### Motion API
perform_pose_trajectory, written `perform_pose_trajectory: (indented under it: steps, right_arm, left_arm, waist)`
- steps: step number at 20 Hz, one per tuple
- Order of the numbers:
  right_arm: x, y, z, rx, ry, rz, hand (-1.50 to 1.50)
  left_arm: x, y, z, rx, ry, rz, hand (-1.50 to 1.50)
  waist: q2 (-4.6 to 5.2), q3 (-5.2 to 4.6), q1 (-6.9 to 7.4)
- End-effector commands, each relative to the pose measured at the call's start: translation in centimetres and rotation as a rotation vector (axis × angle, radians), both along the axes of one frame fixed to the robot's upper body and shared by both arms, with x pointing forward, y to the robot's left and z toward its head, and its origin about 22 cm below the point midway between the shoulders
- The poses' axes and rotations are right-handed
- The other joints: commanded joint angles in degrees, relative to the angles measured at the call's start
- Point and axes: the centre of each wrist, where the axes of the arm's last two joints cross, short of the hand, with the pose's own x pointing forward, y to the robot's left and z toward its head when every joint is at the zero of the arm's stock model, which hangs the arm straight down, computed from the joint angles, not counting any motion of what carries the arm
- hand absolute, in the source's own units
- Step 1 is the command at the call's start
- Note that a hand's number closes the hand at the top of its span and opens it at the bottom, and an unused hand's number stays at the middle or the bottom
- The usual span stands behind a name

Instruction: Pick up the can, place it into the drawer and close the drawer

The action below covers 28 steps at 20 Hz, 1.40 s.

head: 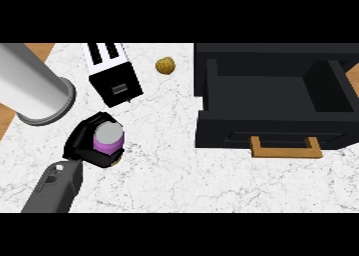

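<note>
Standing upright on white marble counter (211,185), left of centre: purple cylindrical can with grey lid (108,138). Left hand (84,142), black, curled round can, grasping it from left side; grey forearm (55,187) enters from lower edge. Right hand not visible. Beyond can: black toaster with white top (114,75); tall white cylinder with grey base (30,85) at left; small brown walnut-like item (165,65). Well apart at right: black open drawer with wooden handle (278,100).

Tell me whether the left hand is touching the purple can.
Touching. The head view shows the left hand curled round the can, its black fingers wrapping both sides.
</note>
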Motion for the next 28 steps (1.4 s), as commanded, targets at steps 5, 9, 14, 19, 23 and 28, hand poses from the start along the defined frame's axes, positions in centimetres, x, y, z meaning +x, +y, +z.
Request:
perform_pose_trajectory:
  steps: [5,9,14,19,23,28]
  right_arm:
    - [-0.3,-0.5,1.2,0.011,-0.008,0.005,-1.50]
    - [-2.0,1.1,0.3,0.010,-0.010,0.018,-1.50]
    - [-0.6,1.0,0.9,0.003,-0.031,0.012,-1.50]
    - [0.1,-0.3,0.9,-0.012,-0.007,0.006,-1.50]
    - [0.5,-0.8,0.8,-0.002,-0.011,0.000,-1.50]
    - [0.2,0.4,0.6,0.013,-0.034,-0.014,-1.50]
  left_arm:
    - [0.1,-3.7,3.4,-0.031,-0.046,0.331,1.50]
    - [1.1,-5.2,8.2,-0.006,-0.086,0.290,1.50]
    - [0.8,-9.2,12.3,0.018,-0.123,0.238,1.50]
    - [1.9,-13.5,18.2,0.017,-0.135,0.188,1.50]
    - [3.6,-15.7,20.7,0.040,-0.143,0.173,1.50]
    - [4.8,-20.0,23.2,0.092,-0.200,0.148,1.50]
  waist:
    - [-0.08,0.02,-0.22]
    - [0.01,-0.02,-0.86]
    - [0.17,-0.05,-0.87]
    - [0.16,-0.04,-1.06]
    - [0.33,-0.06,-1.27]
    - [0.40,-0.07,-1.69]
